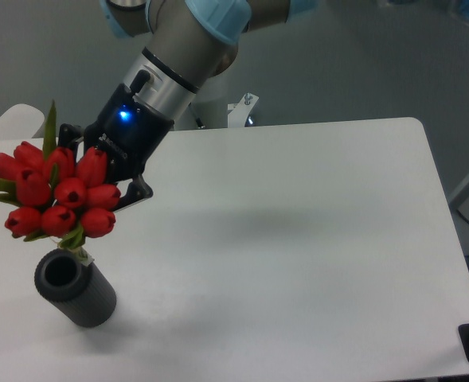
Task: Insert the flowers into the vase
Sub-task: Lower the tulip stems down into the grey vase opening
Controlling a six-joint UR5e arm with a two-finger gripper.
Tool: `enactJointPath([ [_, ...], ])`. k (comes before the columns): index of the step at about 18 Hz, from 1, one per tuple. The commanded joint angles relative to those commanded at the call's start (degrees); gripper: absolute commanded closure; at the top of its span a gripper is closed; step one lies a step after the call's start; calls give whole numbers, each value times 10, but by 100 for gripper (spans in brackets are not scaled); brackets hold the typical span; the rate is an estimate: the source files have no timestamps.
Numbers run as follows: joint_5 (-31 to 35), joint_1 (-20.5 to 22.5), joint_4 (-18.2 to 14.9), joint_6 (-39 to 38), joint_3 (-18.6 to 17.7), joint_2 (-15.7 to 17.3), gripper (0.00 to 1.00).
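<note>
A robot arm point(190, 36) reached down from the top of the view toward the left side of a white table point(298, 239). Its black gripper point(111, 163), with a small blue light glowing on the wrist, sat just behind and to the right of the flowers point(55, 191), touching the bunch. The red buds hid the fingertips, so it could not be told how far the jaws stood apart, though the bunch hung in the air against the gripper with nothing else holding it up. The flowers, a tight cluster of red tulip buds with a few green leaves, hovered above the left edge of the table. The buds faced toward the camera and to the left, and one long leaf stuck upward at the back. The short stems pointed down and slightly to the right, and their tip seemed to reach the rim of the vase point(75, 288), at the back edge of its hole. The vase, a short dark grey ribbed cylinder, stood on the table directly below the bunch, near the front left corner, its round hole open and dark.
</note>
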Motion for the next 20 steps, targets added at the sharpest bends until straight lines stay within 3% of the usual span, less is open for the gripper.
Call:
enactJointPath([
  [13,2,-38,18,4,-9,-16,66],
  [20,8,-59,48,19,-18,-40,66],
])
